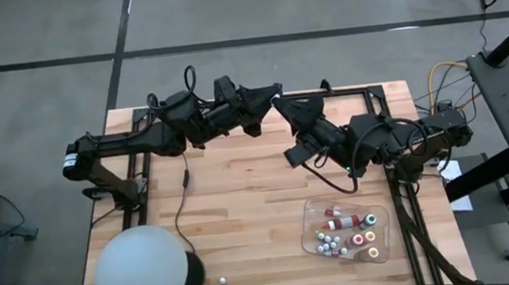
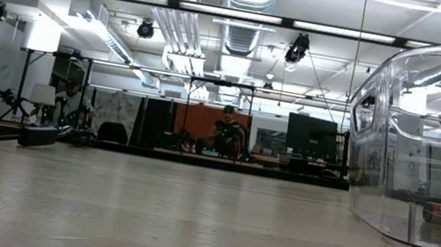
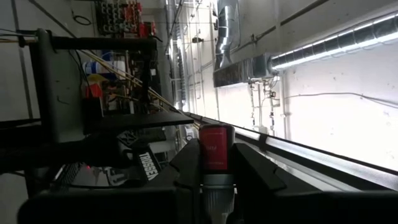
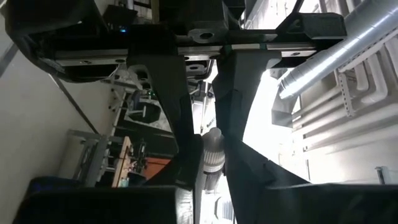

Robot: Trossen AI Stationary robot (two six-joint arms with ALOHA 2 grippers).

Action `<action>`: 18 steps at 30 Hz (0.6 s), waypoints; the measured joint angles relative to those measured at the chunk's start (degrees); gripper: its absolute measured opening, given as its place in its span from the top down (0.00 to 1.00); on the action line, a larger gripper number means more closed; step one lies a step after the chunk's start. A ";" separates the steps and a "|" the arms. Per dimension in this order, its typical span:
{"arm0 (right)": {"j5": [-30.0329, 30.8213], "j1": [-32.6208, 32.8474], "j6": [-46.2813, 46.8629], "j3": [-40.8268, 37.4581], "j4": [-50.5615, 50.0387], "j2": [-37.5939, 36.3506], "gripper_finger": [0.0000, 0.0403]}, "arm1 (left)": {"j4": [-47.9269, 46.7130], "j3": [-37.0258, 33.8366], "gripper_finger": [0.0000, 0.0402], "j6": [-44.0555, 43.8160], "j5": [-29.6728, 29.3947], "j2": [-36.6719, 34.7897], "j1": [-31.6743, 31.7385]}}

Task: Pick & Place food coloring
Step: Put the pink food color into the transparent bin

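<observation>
A small bottle point(image 3: 215, 163) with a red label is sitting clamped between the left gripper's point(image 3: 216, 155) fingers, raised above the table's point(image 1: 242, 209) far edge. The right gripper point(image 4: 210, 149) is meeting it there, its fingers closing on the bottle's whitish end. More bottles point(image 1: 343, 232) are lying in the clear tray point(image 1: 313, 214) near the table's right front. A white ball point(image 1: 140, 270) is resting at the left front.
</observation>
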 joint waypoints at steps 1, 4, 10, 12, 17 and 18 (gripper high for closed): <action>0.00 -0.07 0.00 0.00 0.02 0.00 0.89 | -0.03 0.00 0.87 0.02 0.02 -0.02 -0.01; -0.02 -0.09 0.00 0.00 0.00 0.00 0.89 | -0.04 0.00 0.87 0.02 0.04 -0.02 0.01; -0.04 -0.05 -0.02 0.00 0.16 0.00 0.89 | 0.76 0.00 0.82 -0.04 0.42 0.00 0.09; 0.01 0.20 -0.02 0.02 0.28 0.00 0.89 | 1.85 0.00 0.80 0.61 0.82 0.05 0.14; 0.63 0.24 -0.04 0.02 0.26 0.00 0.89 | 2.46 0.00 0.76 2.42 0.81 0.10 0.17; 0.68 0.24 -0.04 0.02 0.25 0.00 0.89 | 2.51 0.00 0.75 2.50 0.81 0.11 0.18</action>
